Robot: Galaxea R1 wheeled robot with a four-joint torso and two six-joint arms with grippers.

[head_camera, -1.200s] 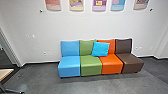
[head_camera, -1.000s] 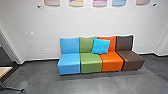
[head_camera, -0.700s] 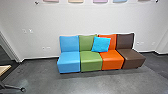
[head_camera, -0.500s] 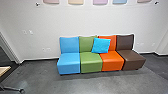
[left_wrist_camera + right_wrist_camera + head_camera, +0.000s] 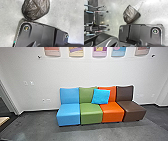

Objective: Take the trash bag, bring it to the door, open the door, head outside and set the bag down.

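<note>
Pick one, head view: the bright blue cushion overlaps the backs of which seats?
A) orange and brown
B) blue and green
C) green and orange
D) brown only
C: the cushion sits across the join, covering part of the backs of the green seat and the orange seat.

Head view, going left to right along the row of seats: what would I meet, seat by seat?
Blue seat → green seat → orange seat → dark brown seat.
</note>
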